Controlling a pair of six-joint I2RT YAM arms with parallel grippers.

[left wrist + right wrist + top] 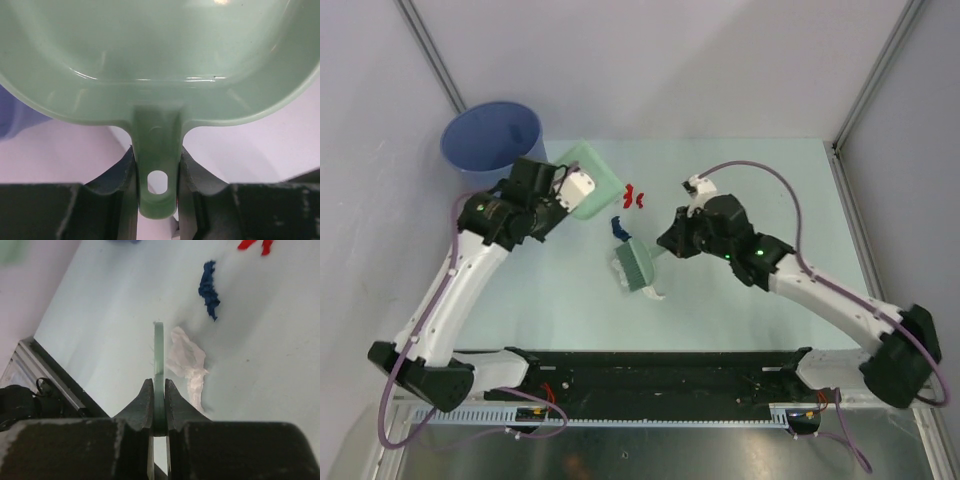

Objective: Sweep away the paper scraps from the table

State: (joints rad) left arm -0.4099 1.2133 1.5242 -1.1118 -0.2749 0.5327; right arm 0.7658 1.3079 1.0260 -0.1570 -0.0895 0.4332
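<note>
The overhead view is showing the whole layout. The left arm is reaching forward from its near-left base, elbow bent, with its wrist beside the blue bucket [492, 135] at the far left corner. The right arm is stretching from the near-right base in towards the middle of the counter [760, 180], pointing left.

From above, the mint-green dustpan [592, 172] is sitting tilted just right of the bucket. The brush [632, 265] is held up over the middle of the counter. The red scraps [636, 196] are lying between dustpan and brush, just right of the pan. The dark blue scrap [618, 228] is lying just beyond the brush head.

The wrist views are showing the grips close up. The left end effector [157, 165] is standing partly open, with both fingers pressing on the dustpan's narrow handle [156, 150]. The pan's bowl is filling the upper half of that view. Whether its lip is touching the counter I cannot tell.

The right end effector [159, 405] is nearly closed, pinching a thin mint-green strip seen edge-on, which is part of the brush. This view is also showing a white scrap [187, 365] lying on the counter just beside that strip, plainer here than from above.
</note>
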